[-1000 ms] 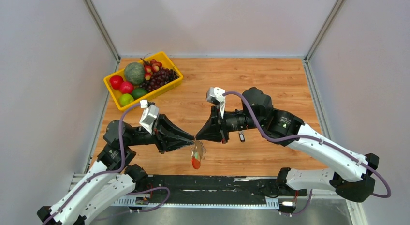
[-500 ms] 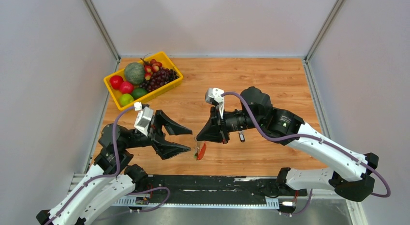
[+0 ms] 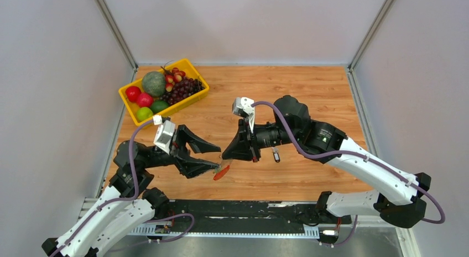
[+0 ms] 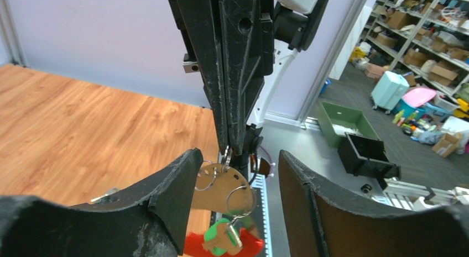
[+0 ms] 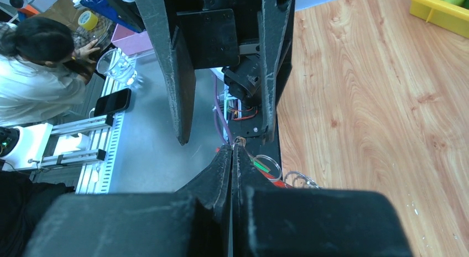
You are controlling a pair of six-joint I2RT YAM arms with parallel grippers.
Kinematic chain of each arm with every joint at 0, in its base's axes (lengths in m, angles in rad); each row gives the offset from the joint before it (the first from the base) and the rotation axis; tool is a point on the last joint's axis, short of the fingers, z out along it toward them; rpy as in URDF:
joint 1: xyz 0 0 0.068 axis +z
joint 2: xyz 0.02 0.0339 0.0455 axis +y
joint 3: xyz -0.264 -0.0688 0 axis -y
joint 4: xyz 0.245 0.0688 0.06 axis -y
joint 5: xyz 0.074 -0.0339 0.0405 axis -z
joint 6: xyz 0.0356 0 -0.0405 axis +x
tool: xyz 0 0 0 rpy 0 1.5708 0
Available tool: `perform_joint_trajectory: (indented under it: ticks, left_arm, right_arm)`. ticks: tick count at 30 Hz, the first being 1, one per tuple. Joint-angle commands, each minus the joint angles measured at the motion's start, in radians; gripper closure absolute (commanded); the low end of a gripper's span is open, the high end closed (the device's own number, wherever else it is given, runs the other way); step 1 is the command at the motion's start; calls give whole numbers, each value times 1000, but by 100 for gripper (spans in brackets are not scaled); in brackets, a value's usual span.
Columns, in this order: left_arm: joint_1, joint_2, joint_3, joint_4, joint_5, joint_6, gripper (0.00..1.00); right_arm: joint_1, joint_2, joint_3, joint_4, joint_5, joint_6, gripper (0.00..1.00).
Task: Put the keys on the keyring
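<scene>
Now gripping the keyring (image 4: pixel 221 185) at its top with the tightly closed right gripper (image 3: pixel 223 156), high above the table (image 3: pixel 309 96). Hanging inside the wide-open left gripper (image 3: pixel 219 158), not gripped by it. Lying on the wood beside the right gripper: the key (image 3: pixel 275 155).

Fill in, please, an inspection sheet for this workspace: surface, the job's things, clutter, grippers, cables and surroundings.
Surface: wooden table, plain boards.
Job's things: the keyring hangs from the right gripper; a small silver key lies on the wood, not on the ring.
Clutter: a yellow tray of fruit at the far left corner.
Grippers: right gripper shut on the keyring; left gripper open, close beside the keyring, not gripping it.
Cables: a purple cable runs along each arm; no snag seen.
Surroundings: pale walls on three sides; a person at a bench beyond the table.
</scene>
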Motion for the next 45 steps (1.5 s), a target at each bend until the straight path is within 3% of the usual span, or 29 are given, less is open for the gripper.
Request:
perform_joint_trajectory:
  ticks: [1,9,17,18,20,28,30,32,35,39,45]
  left_arm:
    - [-1,23,6,62,48,-14,42]
    - [-1,26,7,81,72,-18,69]
    - [-1,27,6,80,86,-20,86]
    - [-1,28,8,81,89,-19,93]
    - [-1,32,9,81,95,-17,99]
    - [-1,24,-2,139,80,-27,100]
    - [-1,12,-9,146,64,-22,100]
    - [-1,0,-16,149,48,-16,100]
    - [-2,-11,-16,123,30,-2,100]
    - [-1,-18,-14,86,2,14,100]
    - [-1,-14,-1,-11,-80,49,100]
  right_arm:
    - [4,11,61,46,-16,10,100]
    - [4,17,80,47,-24,13,100]
    - [3,17,95,46,-29,14,100]
    - [3,19,95,46,-29,13,100]
    - [3,21,97,47,-32,13,100]
    - [3,28,87,40,-20,6,100]
    - [4,18,82,37,6,6,90]
    - [3,0,77,33,30,7,71]
    - [3,-35,74,19,84,13,57]
    - [2,-92,62,-19,208,20,51]
    - [-5,-116,7,-140,544,87,49]
